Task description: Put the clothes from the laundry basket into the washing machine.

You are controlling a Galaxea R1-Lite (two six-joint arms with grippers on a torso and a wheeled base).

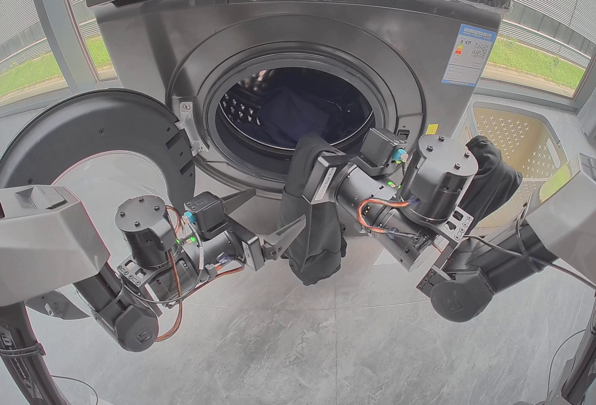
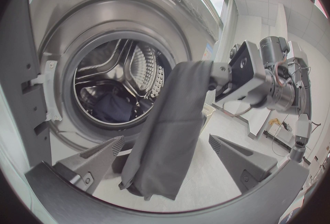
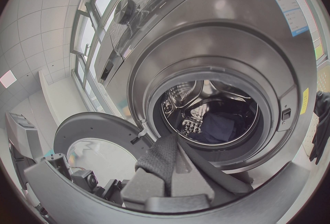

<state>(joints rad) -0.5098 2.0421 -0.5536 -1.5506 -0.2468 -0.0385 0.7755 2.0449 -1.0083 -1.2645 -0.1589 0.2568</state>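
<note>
The right gripper [image 1: 318,171] clamps a dark garment [image 1: 316,238] hanging just before the open washer [image 1: 155,52], likely poised for feeding in, while the left gripper [image 1: 268,216] sits spread beside the cloth.

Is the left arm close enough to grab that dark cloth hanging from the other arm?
Probably yes: the left gripper is open beside the dark cloth, which hangs freely from the right gripper, with nothing between them.

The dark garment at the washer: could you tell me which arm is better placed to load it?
Right. The right tool is shut on the dark garment before the open drum; the left tool is open, holding nothing.
</note>
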